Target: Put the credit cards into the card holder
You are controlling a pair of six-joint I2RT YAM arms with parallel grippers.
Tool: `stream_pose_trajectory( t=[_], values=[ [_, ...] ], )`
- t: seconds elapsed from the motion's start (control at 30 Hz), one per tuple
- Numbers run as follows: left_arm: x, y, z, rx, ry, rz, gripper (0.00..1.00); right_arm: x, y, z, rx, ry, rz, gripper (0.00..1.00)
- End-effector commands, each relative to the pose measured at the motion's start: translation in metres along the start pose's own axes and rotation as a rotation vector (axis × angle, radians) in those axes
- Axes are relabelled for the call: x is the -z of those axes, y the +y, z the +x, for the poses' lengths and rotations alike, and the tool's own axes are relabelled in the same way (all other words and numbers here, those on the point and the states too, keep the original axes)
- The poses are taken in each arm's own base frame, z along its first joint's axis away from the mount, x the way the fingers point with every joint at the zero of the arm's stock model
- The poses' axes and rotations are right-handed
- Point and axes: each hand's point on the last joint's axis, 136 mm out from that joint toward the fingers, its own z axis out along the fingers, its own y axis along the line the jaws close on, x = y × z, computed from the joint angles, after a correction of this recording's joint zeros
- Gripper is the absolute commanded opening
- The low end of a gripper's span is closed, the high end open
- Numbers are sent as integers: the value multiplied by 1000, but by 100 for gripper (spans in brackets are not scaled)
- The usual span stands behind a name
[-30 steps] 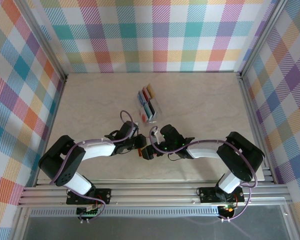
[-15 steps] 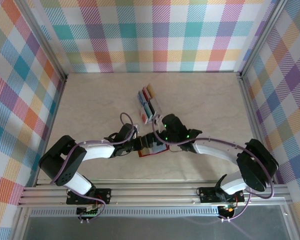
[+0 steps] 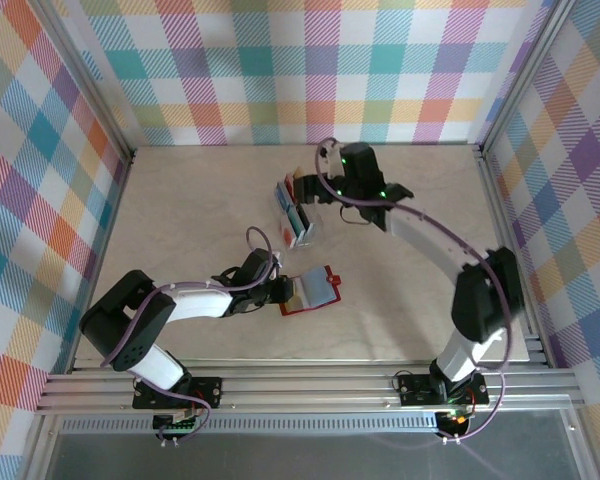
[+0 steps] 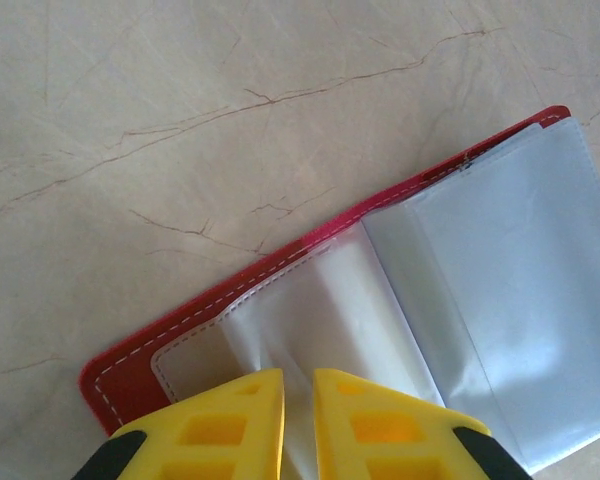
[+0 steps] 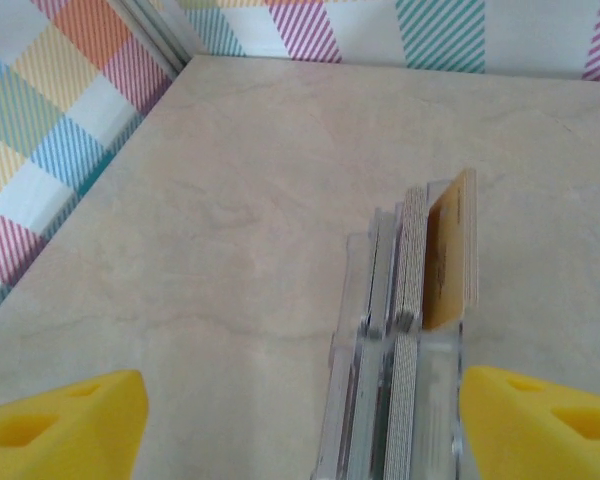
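Observation:
The card holder (image 3: 316, 288) is a red wallet lying open on the table, grey pockets up. My left gripper (image 3: 283, 291) is at its left edge. In the left wrist view the yellow fingers (image 4: 230, 425) are nearly together, over a grey inner pocket sheet (image 4: 330, 310) of the card holder (image 4: 280, 268). The credit cards (image 3: 299, 200) stand in a clear slotted rack (image 3: 302, 228) further back. My right gripper (image 3: 321, 193) hovers at the rack's far end. In the right wrist view the right gripper (image 5: 300, 388) is open wide. The rack (image 5: 380, 400) and a gold card (image 5: 448, 262) lie between its fingers.
Plaid walls and metal rails close in the table on three sides. The back wall is close to the rack's far end. Bare marbled tabletop (image 3: 420, 270) stretches right of the card holder.
The right arm has swung away from the card holder up to the far end of the rack, its jaws narrowing a little. The left gripper has stayed on the holder.

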Motion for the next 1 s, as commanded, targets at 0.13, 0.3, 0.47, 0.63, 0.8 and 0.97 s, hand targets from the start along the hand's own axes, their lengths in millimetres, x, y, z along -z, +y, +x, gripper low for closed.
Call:
stream_pose_trajectory(
  t=[0.13,0.3,0.47,0.63,0.8,0.97],
  values=[
    [-5,5,11,-26,34,-32,16,-58,-34,5,12,158,37,80],
    [-6,5,11,-26,37,-32,16,-81,-44,10,16,212,55,80],
    [-5,6,10,-28,30,-34,15,-93,-52,14,15,232,77,80],
    [-4,5,10,-28,27,-27,15,-100,-52,22,4,269,61,81],
    [-3,5,10,-30,23,-23,15,-107,-60,28,9,294,91,81],
    [-3,5,10,-30,23,-25,15,-107,-58,27,13,294,82,81]
  ],
)
